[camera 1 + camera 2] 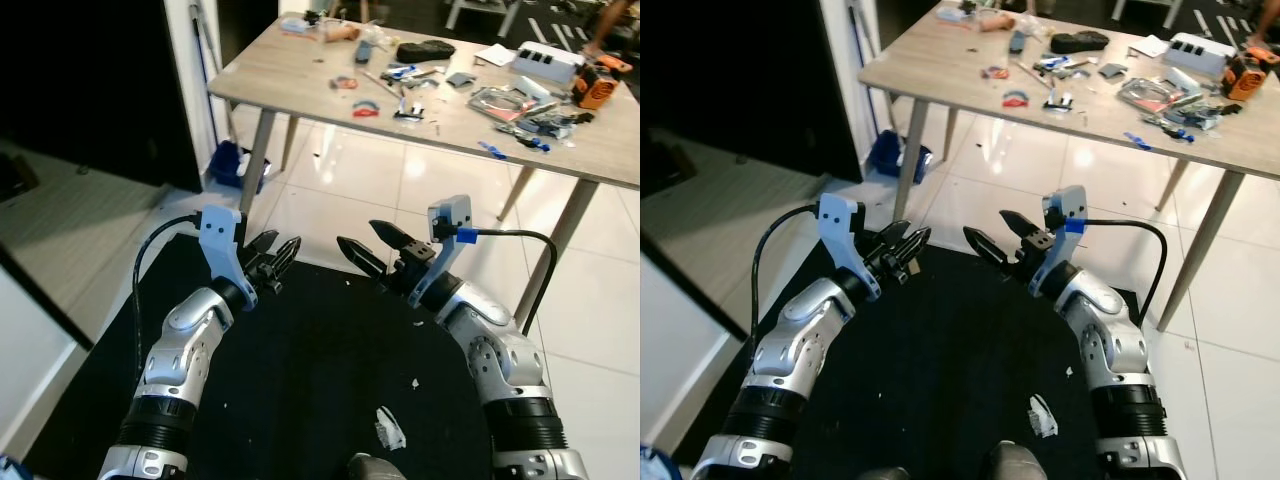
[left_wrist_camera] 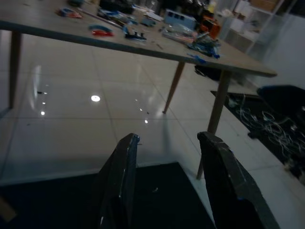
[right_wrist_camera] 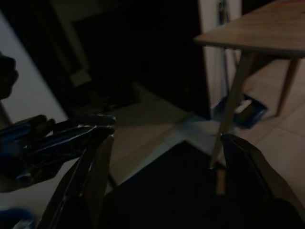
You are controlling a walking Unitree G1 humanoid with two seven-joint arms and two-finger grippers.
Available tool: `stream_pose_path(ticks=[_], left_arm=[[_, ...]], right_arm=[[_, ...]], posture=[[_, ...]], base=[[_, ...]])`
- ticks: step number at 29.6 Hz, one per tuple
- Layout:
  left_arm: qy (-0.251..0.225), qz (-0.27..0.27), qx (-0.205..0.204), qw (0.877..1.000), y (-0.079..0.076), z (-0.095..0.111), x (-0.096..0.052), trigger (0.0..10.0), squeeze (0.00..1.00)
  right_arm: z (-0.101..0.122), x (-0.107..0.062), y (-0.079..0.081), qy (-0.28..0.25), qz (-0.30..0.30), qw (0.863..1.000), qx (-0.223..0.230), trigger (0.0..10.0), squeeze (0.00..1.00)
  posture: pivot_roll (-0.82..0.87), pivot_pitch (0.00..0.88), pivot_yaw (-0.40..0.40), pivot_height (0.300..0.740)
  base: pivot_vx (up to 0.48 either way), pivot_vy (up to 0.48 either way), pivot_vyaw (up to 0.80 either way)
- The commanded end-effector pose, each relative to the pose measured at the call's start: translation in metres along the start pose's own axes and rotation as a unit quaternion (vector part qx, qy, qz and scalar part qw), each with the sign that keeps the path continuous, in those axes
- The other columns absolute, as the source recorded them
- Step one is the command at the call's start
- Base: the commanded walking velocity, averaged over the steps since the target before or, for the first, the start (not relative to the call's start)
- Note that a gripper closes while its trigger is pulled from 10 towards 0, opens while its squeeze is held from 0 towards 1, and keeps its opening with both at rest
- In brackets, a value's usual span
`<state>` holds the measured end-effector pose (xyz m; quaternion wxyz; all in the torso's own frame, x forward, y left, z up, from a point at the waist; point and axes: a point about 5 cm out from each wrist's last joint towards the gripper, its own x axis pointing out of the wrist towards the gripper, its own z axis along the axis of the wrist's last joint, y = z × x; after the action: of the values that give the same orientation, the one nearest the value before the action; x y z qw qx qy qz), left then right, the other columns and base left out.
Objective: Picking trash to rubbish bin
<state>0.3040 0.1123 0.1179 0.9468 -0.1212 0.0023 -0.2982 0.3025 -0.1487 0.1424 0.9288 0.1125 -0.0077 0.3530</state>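
Trash, a crumpled white scrap (image 1: 389,428), lies on the black mat (image 1: 300,380) before us, near our right arm. We hold both grippers raised above the mat, empty: the left gripper (image 1: 272,257) with fingers slightly parted, the right gripper (image 1: 376,247) spread wide. A blue container (image 1: 233,163) sits by the cluttered wooden table (image 1: 300,75); its contents are hard to make out, perhaps paper

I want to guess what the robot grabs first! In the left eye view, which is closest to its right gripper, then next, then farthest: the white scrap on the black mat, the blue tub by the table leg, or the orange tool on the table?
1. White scrap: on the black mat, below the right gripper.
2. Blue tub: on the floor by the table leg, off to the left.
3. Orange tool: on the table's far right end.
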Motion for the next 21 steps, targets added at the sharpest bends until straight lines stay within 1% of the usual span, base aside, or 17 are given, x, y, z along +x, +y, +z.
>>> stream_pose_path(ticks=[1,3,9,21], left_arm=[[0.001,-0.008,0.005,1.000,-0.0021,-0.0008,0.0011,10.0,0.00],[0.001,-0.009,0.005,1.000,-0.0021,-0.0010,0.0011,10.0,0.00],[-0.001,-0.010,0.008,1.000,-0.0019,-0.0005,0.0017,10.0,0.00],[-0.006,-0.012,0.012,1.000,-0.0018,0.0008,0.0021,10.0,0.00]], right_arm=[[0.0006,-0.0002,-0.0007,-0.001,-0.002,1.000,-0.002,10.0,0.00],[0.0003,-0.0004,-0.0006,0.000,-0.001,1.000,-0.003,10.0,0.00],[-0.0003,-0.0004,-0.0003,0.006,0.001,1.000,-0.003,10.0,0.00],[0.0012,0.0000,-0.0004,0.001,0.000,1.000,-0.003,10.0,0.00]], posture=[[-0.10,0.000,0.025,0.740],[-0.10,0.000,0.024,0.740],[-0.10,0.000,0.024,0.740],[-0.10,0.000,0.020,0.740]], base=[[0.480,0.000,0.00],[0.480,0.000,0.00],[0.480,0.000,-0.80],[0.480,0.000,-0.78]])
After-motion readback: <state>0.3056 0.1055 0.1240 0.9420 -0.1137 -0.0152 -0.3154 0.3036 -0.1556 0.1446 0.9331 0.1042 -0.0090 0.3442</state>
